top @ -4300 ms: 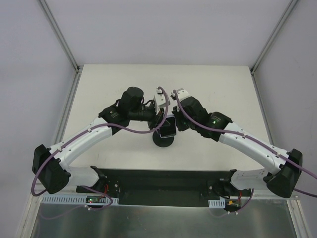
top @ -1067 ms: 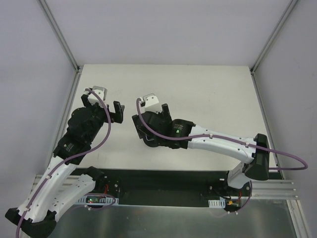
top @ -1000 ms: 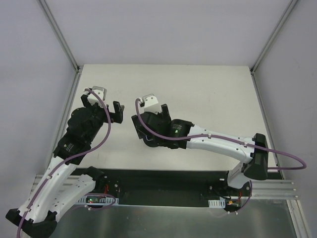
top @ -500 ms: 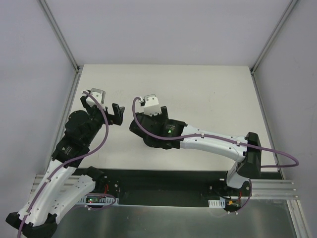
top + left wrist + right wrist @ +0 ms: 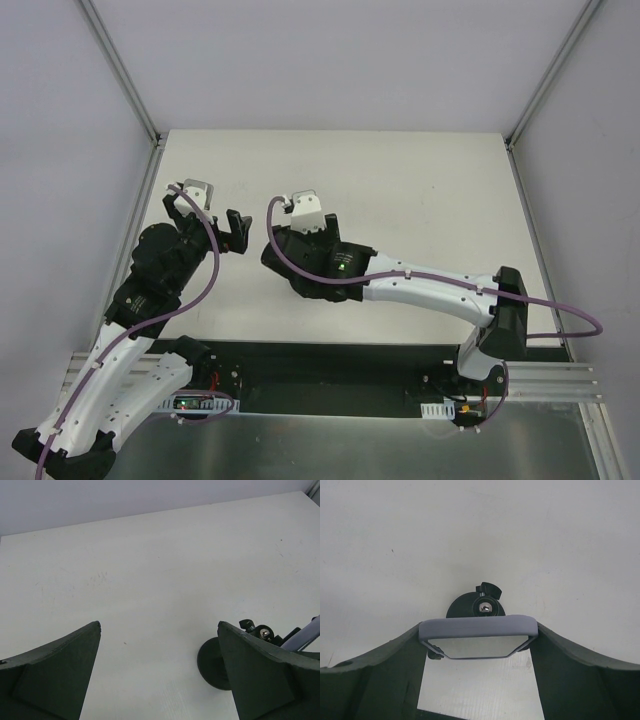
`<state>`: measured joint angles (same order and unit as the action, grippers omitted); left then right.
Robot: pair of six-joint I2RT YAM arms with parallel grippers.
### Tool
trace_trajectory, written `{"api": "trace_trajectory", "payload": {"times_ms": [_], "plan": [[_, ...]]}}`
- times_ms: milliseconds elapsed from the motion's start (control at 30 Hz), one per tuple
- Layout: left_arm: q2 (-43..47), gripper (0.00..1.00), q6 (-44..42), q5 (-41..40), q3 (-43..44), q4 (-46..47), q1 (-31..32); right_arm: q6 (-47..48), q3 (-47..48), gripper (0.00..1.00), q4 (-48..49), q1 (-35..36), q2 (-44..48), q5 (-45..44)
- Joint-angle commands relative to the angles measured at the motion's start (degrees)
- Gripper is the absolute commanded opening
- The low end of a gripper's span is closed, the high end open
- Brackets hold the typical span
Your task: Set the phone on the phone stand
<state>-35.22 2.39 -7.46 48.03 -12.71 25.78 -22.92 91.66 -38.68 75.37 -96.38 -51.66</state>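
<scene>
At the phone stand (image 5: 465,607), the right gripper (image 5: 478,630) clamps the phone (image 5: 478,628), jaws wide. We fear a topple — poor seating.

The phone (image 5: 477,639) lies crosswise in the right wrist view. Its pale lavender long edge is uppermost, and the glossy face below it shows a pale reflection. Its two short ends touch the jaws of the right gripper (image 5: 478,629). The phone stand (image 5: 465,609), all black, stands on the table (image 5: 480,530) at the phone's 12 o'clock, right against it. It has a round base, a silver screw head on top and a knob at 1 o'clock. Whether the phone rests on the clamp is hard to tell. In the left wrist view the stand sits at 4 o'clock.
</scene>
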Motion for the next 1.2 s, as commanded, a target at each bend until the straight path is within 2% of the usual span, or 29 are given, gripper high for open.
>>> {"api": "trace_trajectory", "payload": {"times_ms": [0, 200, 333, 400, 433, 533, 600, 633, 767, 800, 833, 933, 967, 1167], "plan": [[0.5, 0.99, 0.3, 0.6, 0.0, 2.3, -0.2, 4.7, -1.7, 0.01, 1.6, -3.4, 4.6, -7.0], [0.0, 0.99, 0.4, 1.2, -0.1, 2.3, -0.2, 7.6, -10.7, 0.0, 2.7, -14.2, 14.5, -9.1], [-0.2, 0.99, 0.4, 1.3, 0.0, 2.3, -0.3, 10.3, -19.2, 0.01, 4.8, -26.1, 23.0, -9.5], [-0.2, 0.99, 0.5, 1.3, 0.0, 2.3, -0.2, 10.9, -22.3, 0.0, 4.9, -31.1, 28.2, -7.5], [-0.3, 0.99, 0.5, 1.4, 0.0, 2.4, -0.2, 11.0, -25.8, 0.01, 5.2, -36.4, 30.0, -6.9], [-0.5, 0.99, 0.6, 1.9, 0.0, 2.3, -0.2, 11.8, -30.9, 0.01, 5.3, -46.1, 35.7, -5.5], [-0.7, 0.99, 0.7, 2.1, 0.0, 2.3, -0.2, 11.8, -32.9, 0.0, 5.3, -50.9, 39.0, -2.8], [-0.6, 0.99, 0.7, 2.3, 0.0, 2.3, -0.2, 11.5, -33.7, 0.0, 5.5, -56.0, 39.9, -0.9], [-1.1, 0.99, 0.8, 2.2, -0.1, 2.3, -0.3, 13.6, -36.3, 0.01, 6.9, -63.1, 42.1, 3.6], [-1.3, 0.99, 0.8, 2.2, -0.1, 2.3, -0.3, 13.9, -36.2, 0.05, 6.9, -63.8, 42.1, 4.3], [-1.6, 0.99, 0.8, 2.2, -0.1, 2.3, -0.3, 14.4, -36.2, 0.24, 6.9, -64.0, 42.2, 4.7], [-2.0, 0.99, 0.9, 2.6, 0.0, 2.3, -0.3, 14.9, -35.9, 0.66, 6.1, -64.3, 43.5, 6.5], [-2.1, 0.99, 0.9, 2.7, -0.1, 2.3, -0.3, 14.8, -35.6, 0.94, 5.5, -64.3, 44.4, 6.7], [-2.7, 0.99, 0.9, 3.0, 0.0, 2.3, -0.5, 15.7, -30.4, 0.97, -2.7, -64.3, 50.9, 6.7]]}}
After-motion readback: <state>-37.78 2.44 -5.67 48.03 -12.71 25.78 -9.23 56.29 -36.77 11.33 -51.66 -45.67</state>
